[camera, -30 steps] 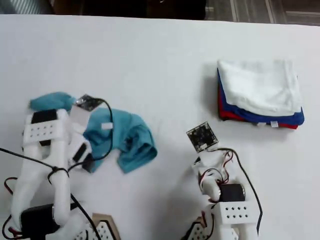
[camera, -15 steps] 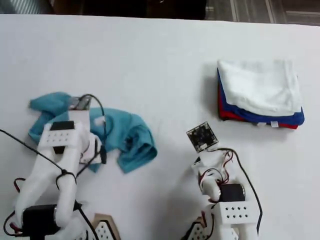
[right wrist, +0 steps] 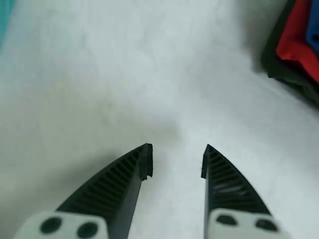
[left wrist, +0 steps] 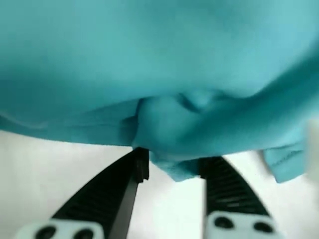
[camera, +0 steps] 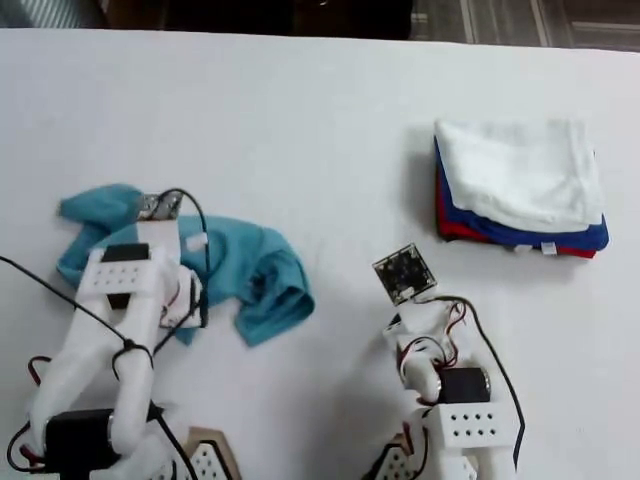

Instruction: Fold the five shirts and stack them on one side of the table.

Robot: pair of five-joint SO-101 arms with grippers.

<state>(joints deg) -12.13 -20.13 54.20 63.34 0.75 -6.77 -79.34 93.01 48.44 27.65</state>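
A crumpled teal shirt (camera: 250, 270) lies at the front left of the table. The left arm (camera: 125, 290) stands over its left part. In the left wrist view my left gripper (left wrist: 172, 162) has a bunched fold of the teal shirt (left wrist: 159, 59) pinched between its fingers, just above the table. The folded stack (camera: 520, 190) sits at the right, white on top of blue and red shirts. The right arm (camera: 440, 380) stays at the front, short of the stack. My right gripper (right wrist: 175, 154) is open over bare table, with the stack's edge (right wrist: 294, 45) farther off.
The white table (camera: 300, 120) has wide free room across the middle and back. Its far edge runs along the top of the high view, with a dark floor beyond. Cables loop off both arms.
The left arm swung right and toward the front over the shirt, uncovering more teal fabric at the left. The right arm and the stack have not moved.
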